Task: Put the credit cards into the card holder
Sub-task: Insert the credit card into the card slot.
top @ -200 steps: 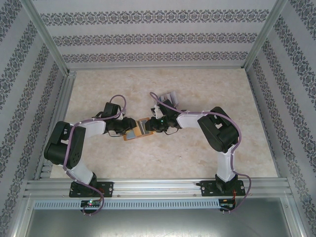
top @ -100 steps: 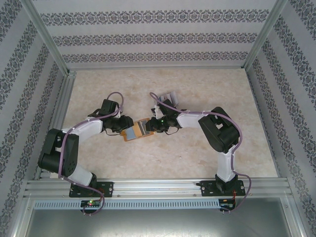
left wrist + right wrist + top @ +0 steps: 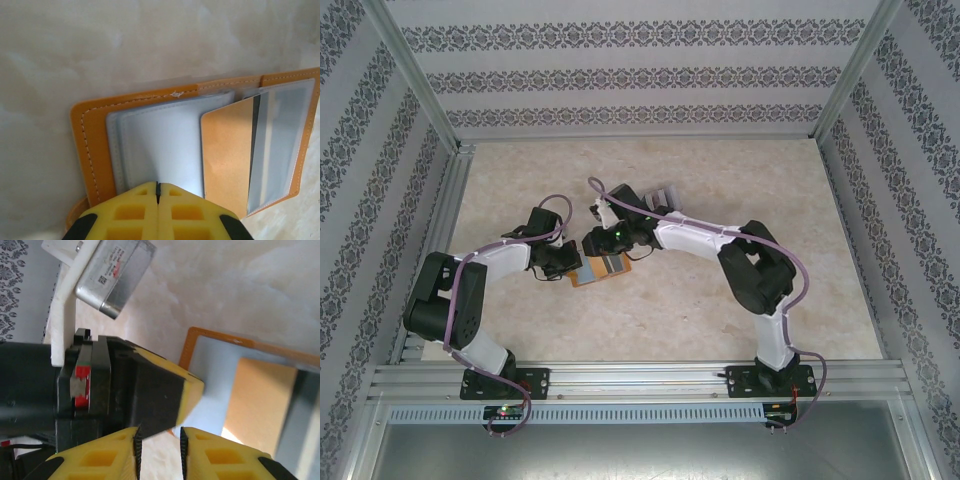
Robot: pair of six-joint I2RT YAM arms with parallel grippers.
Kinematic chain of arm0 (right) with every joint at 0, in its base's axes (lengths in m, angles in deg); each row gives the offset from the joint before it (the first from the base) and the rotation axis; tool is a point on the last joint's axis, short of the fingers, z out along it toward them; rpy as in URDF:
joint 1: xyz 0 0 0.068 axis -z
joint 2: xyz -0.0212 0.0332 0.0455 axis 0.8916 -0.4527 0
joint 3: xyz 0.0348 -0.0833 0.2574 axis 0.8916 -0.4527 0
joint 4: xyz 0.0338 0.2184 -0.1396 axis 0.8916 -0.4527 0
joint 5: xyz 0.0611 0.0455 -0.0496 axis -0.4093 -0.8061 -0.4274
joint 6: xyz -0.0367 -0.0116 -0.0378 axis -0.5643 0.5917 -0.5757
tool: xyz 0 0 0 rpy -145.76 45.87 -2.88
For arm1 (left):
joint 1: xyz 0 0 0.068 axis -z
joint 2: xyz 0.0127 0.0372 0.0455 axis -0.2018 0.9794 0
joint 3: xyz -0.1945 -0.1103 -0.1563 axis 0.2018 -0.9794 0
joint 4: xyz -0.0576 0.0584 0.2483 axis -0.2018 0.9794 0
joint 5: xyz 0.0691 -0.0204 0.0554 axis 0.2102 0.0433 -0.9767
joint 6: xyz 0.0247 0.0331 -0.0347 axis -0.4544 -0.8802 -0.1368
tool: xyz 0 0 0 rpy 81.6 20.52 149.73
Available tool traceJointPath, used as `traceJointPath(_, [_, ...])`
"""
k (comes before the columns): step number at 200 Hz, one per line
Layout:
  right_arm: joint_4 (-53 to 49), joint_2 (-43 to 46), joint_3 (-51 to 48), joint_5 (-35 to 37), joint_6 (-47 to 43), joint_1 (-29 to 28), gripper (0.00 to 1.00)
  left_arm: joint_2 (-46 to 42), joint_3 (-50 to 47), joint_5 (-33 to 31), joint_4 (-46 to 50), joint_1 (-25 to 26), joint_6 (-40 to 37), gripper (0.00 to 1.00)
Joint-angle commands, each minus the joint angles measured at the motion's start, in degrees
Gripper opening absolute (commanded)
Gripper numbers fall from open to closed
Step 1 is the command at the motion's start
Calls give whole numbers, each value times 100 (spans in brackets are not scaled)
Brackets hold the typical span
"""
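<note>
The card holder (image 3: 605,268) lies open on the table, orange-tan with pale bluish-clear pockets (image 3: 160,145). My left gripper (image 3: 572,263) is shut, its yellow tips (image 3: 158,186) resting on the left pocket with nothing visible between them. My right gripper (image 3: 591,241) hovers just beyond the holder's left edge (image 3: 186,347). It is open (image 3: 158,445), with only bare table in the gap, and the left finger (image 3: 165,390) is right in front of it. A tan leaf with a dark stripe (image 3: 227,150) sits in the holder's right half. A greyish stack of credit cards (image 3: 666,192) lies behind the right arm, partly hidden.
The marble-look tabletop (image 3: 720,300) stretches free to the right and front. Patterned walls and aluminium rails (image 3: 450,210) close in the sides. The two arms meet close together over the holder. The left wrist's camera housing (image 3: 112,267) shows in the right wrist view.
My left gripper has shut on the holder's left pocket. My right gripper has swung left across the holder to beside the left gripper.
</note>
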Motion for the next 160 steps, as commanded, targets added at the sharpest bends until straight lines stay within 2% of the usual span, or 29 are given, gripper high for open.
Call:
traceJointPath(1, [-418, -458, 411, 11, -122, -124, 30, -3, -252, -239, 95, -109, 1, 0])
traceJointPath(34, [-765, -871, 814, 208, -122, -198, 30, -34, -350, -238, 32, -114, 62, 0])
traceJointPath(116, [-702, -1200, 936, -102, 41, -279, 30, 52, -388, -72, -156, -125, 125, 0])
traceJointPath(160, [-827, -1274, 836, 158, 124, -212, 30, -35, -422, -98, -167, -123, 138, 0])
